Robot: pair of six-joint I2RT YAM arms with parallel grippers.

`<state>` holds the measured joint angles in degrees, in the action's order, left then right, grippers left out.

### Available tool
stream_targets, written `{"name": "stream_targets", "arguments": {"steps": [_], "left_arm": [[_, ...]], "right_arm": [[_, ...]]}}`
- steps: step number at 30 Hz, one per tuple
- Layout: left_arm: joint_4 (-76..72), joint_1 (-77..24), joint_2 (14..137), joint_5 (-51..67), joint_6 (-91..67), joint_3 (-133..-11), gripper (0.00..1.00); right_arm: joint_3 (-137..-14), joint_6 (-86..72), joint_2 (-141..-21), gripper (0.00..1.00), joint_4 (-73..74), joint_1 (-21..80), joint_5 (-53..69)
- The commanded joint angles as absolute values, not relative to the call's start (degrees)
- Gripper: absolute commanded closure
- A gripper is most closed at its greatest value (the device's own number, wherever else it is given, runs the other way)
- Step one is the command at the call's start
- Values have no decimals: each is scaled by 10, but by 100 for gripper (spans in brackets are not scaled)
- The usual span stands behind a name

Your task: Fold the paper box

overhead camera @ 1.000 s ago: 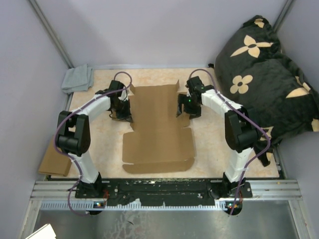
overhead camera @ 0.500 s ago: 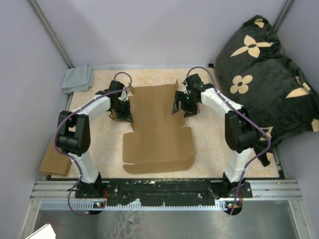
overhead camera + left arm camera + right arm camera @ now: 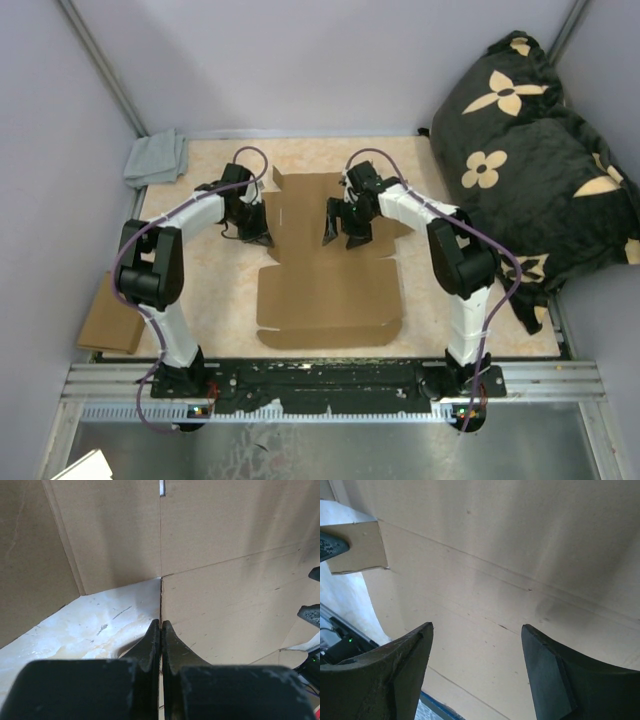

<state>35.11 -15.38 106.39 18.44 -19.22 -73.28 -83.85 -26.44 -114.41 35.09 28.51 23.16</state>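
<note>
1. The box (image 3: 330, 290) lies flat and unfolded on the worktop (image 3: 215, 290), and its near panel is closer to the arm bases than either tool. No wall is seen standing, so the fold is judged to be at an early step.
2. A smaller card (image 3: 105, 325) is seen well to the left of the left tool (image 3: 252, 228), beside the worktop's edge, and is not touched.
3. The left tool is shut, with an edge of the box between its fingers. It is set at the left edge of the box's far part. In the left wrist view its tips are aimed along a crease, with bare worktop to their left. Shut fingers are judged to grip that edge.
4. The right tool (image 3: 340, 222) is spread wide and holds nothing. It hangs over the far panel, to the right of the left tool. Crease lines are seen running beneath its fingers. The wide spread is judged to be ready for taking a flap.
5. A cloth (image 3: 155, 158) lies beyond the left tool at the far corner. A cushion (image 3: 540, 140) is well to the right of the right tool.
</note>
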Motion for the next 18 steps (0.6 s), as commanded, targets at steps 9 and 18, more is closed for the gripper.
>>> {"name": "stream_targets", "arguments": {"steps": [9,18], "left_arm": [[346,-156,1074,179,-188,-726,100],[347,-156,1075,181,-184,-726,100]], "right_arm": [[-801,-279,-998,30,424,225,39],[-729,-258,-1000,32,406,202,35]]}}
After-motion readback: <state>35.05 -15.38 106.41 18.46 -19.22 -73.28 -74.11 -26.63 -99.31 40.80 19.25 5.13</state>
